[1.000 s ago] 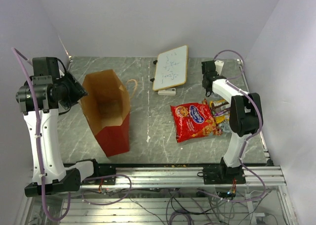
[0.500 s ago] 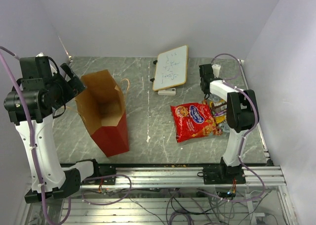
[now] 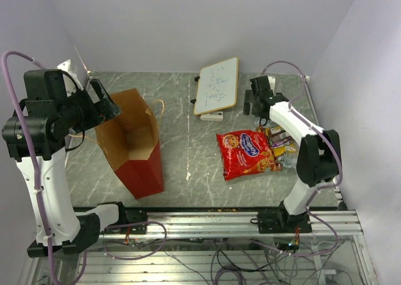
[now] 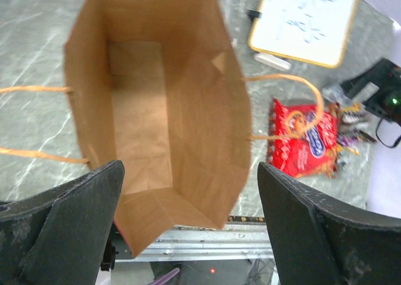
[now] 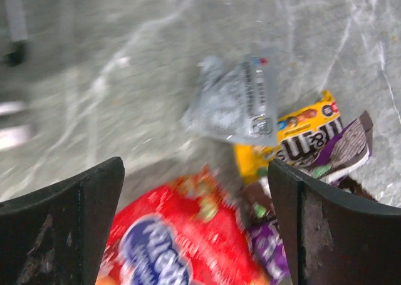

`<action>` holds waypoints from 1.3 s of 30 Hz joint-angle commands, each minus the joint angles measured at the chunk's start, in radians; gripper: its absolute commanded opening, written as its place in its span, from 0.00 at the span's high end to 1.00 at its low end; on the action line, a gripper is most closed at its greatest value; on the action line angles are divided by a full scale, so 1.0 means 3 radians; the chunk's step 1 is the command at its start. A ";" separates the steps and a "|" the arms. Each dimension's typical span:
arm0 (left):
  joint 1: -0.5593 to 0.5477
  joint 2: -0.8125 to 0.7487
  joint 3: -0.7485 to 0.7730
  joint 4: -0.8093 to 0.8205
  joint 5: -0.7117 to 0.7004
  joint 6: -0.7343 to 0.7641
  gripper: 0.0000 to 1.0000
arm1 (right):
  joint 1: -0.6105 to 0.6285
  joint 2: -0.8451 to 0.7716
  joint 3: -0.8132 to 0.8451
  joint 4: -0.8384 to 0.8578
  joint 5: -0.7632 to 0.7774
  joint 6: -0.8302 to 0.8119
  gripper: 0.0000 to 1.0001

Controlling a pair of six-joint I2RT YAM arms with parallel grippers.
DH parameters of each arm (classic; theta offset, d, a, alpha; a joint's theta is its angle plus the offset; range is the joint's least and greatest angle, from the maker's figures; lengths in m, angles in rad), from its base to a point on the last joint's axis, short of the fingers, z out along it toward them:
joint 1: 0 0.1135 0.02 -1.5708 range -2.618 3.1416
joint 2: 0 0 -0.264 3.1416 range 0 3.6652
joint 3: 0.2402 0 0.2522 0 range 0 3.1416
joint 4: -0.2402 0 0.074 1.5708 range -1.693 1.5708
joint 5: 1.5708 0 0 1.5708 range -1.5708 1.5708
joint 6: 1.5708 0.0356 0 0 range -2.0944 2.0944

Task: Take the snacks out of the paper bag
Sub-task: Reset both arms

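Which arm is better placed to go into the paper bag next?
Left. The left gripper hangs open directly above the mouth of the paper bag, looking straight in; no snack shows inside. The right gripper, also open, sits over the snacks, well away from the bag.

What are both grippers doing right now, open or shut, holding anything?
Left gripper: open, empty, above the paper bag.
Right gripper: open, empty, above the snacks.
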 commanded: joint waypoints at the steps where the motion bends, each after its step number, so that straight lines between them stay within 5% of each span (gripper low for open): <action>1: -0.0374 0.0028 0.0220 0.0199 0.0277 0.0166 0.03 | 0.0464 -0.0529 0.0251 -0.0722 -0.0138 0.0011 0.00; 8: -0.1237 -0.0101 0.0181 0.0303 0.0030 0.0279 0.04 | 0.1011 -0.1362 0.0506 -0.1628 -0.0414 0.0305 0.00; 15: -0.1348 -0.0174 0.0394 0.0536 0.0074 0.0137 0.03 | 0.1014 -0.2369 0.0777 -0.1985 -0.0706 0.0320 0.00; 26: -0.1348 -0.0414 0.0378 0.1337 0.0060 -0.0330 0.01 | 0.1014 -0.2194 0.2562 -0.2359 -0.0697 0.0538 0.00; 39: -0.1348 -0.0509 0.0325 0.1539 0.0012 -0.0406 0.02 | 0.1014 -0.2381 0.2608 -0.2175 -0.0447 0.0790 0.00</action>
